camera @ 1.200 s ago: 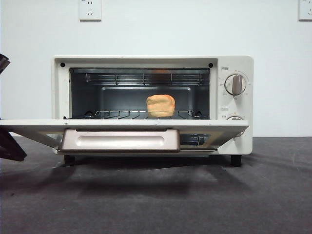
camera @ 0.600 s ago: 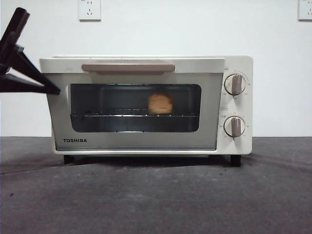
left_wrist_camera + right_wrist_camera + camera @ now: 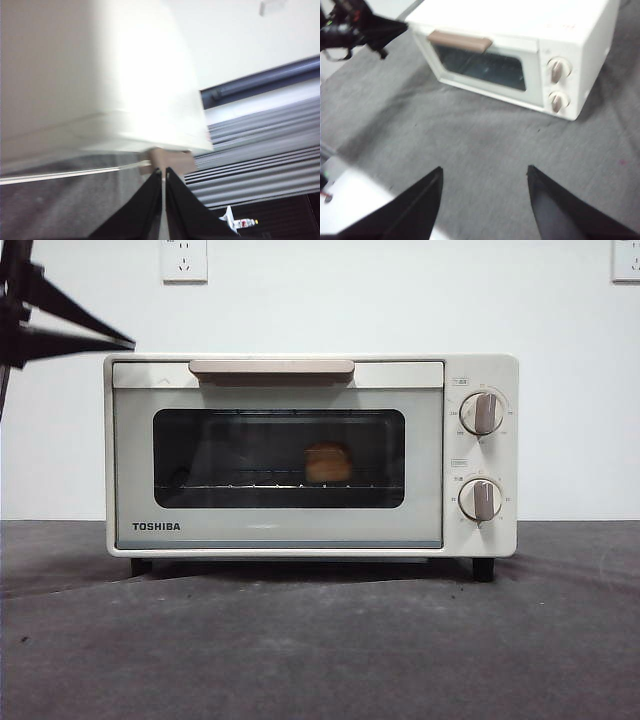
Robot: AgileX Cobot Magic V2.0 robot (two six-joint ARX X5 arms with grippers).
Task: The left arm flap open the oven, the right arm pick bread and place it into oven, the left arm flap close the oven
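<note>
The cream-white TOSHIBA oven (image 3: 280, 540) stands on the table with its door shut and its taupe handle (image 3: 270, 368) at the top. The bread (image 3: 327, 462), a small golden loaf, sits on the rack inside and shows dimly through the dark window. My left gripper (image 3: 125, 342) is at the oven's upper left corner, just off it, with its jaws together and nothing between them. In the left wrist view the left gripper (image 3: 163, 172) points at the handle end (image 3: 172, 160). My right gripper (image 3: 485, 177) is open and empty, held back above the cloth in front of the oven (image 3: 570, 45).
Two round knobs (image 3: 483, 412) (image 3: 482, 499) sit on the oven's right side. Dark grey cloth (image 3: 320, 640) covers the table in front. Wall sockets (image 3: 185, 260) (image 3: 626, 260) are on the white wall behind. A white object (image 3: 350, 195) lies near the table's left edge.
The oven door swung up from flat open to fully shut. My left gripper rose from low at the left to the oven's upper left corner and drew back from the door.
</note>
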